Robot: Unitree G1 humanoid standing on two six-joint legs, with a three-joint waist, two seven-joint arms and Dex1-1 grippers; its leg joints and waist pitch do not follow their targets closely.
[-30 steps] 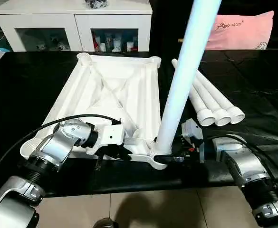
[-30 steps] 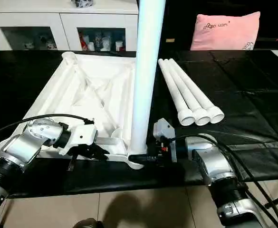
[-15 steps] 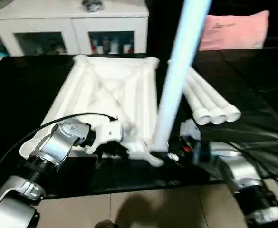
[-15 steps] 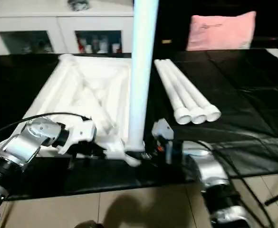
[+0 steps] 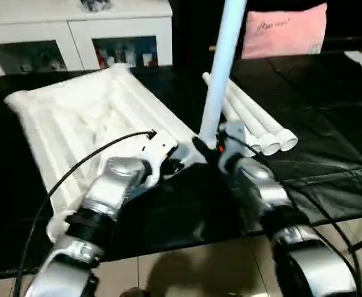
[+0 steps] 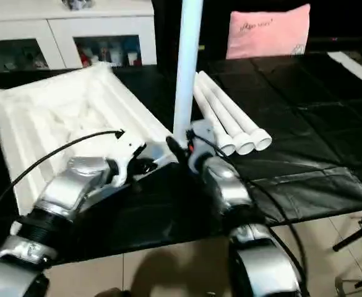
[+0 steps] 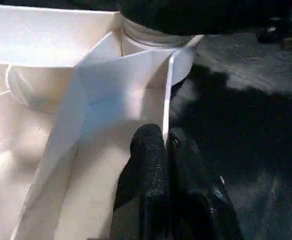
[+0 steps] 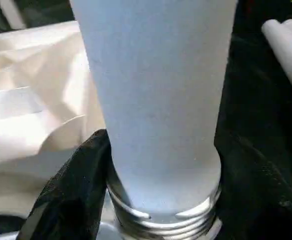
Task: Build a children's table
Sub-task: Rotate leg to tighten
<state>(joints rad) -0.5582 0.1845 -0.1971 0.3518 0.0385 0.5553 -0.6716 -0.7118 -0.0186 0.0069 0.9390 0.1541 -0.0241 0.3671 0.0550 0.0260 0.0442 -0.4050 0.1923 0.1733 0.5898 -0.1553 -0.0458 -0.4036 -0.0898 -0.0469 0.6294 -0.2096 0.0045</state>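
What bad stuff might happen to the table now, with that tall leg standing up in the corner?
1. The upright leg still shows screw threads above its corner socket, so it may not be fully in; it could wobble or tip.
2. The left claw is pinched shut on just a thin rib of the tabletop. It might slip off, letting the top slide.
3. The three spare legs lie close beside the right claw; a bump could roll them away.

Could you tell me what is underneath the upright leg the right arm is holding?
The upright leg ends in a silvery threaded collar over the tabletop corner socket. How deep it sits is hidden by the right gripper around its base.
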